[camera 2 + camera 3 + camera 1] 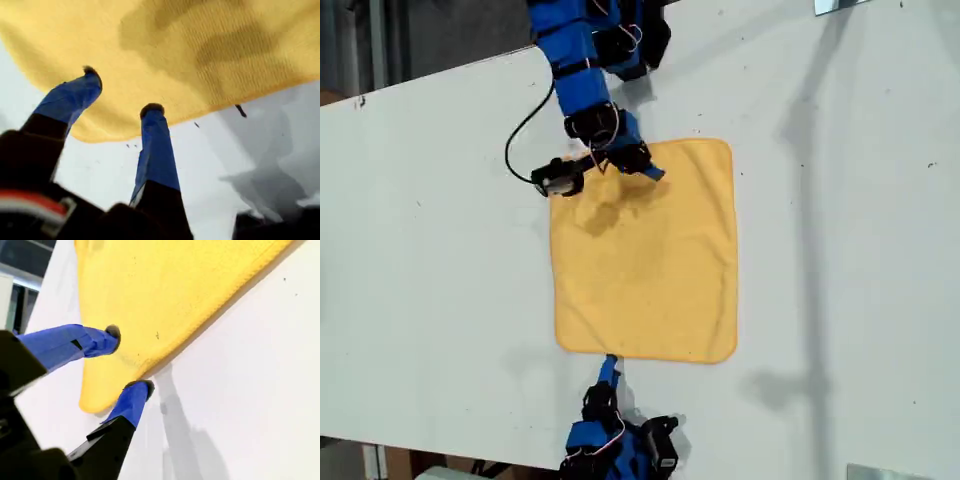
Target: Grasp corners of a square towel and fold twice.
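Observation:
The yellow-orange towel [645, 255] lies flat and unfolded on the white table [430, 260]. My first gripper [638, 166] [122, 90] hangs open over the towel's far edge, near its corner at the exterior view's upper left, which the arm partly hides. Both blue fingers [155, 145] stand apart above the towel [210, 45]. My second gripper [611, 368] [130, 359] is open at the near edge, close to the corner [92, 400] at the exterior view's lower left. One of its fingertips is over the towel [165, 285] and the other is just off the hem on the table.
A black cable [518, 140] loops over the table beside the first arm. Metal pieces show at the exterior view's top right [840, 5] and bottom right [885, 472]. The table's edge runs along the exterior view's upper left and bottom left.

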You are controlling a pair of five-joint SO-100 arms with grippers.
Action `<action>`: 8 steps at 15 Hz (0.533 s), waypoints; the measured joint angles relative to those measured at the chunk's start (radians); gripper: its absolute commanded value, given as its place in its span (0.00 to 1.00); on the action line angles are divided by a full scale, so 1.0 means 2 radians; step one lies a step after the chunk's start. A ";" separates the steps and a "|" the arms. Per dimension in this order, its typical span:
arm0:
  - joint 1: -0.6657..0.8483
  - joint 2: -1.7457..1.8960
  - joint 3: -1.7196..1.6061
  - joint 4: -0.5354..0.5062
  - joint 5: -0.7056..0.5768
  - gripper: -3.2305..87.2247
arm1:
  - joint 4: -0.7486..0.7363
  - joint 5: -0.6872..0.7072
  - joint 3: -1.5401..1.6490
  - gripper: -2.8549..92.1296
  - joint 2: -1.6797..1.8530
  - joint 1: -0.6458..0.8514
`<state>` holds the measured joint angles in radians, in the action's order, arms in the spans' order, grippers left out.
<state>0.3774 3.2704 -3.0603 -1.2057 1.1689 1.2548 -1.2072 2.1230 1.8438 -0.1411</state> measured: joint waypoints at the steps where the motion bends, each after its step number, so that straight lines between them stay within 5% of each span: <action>1: -0.031 -0.038 0.012 0.008 0.028 0.20 | 0.010 -0.033 -0.002 0.25 -0.025 -0.041; 3: -0.081 -0.160 0.041 0.042 0.097 0.22 | 0.023 -0.104 -0.002 0.25 -0.041 -0.118; 8: -0.081 -0.406 0.120 0.120 0.109 0.24 | -0.027 -0.161 -0.026 0.26 -0.073 -0.212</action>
<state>0.2163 2.4590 -2.8195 -0.9664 1.3867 1.2011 -1.5294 2.0709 1.6981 -0.5660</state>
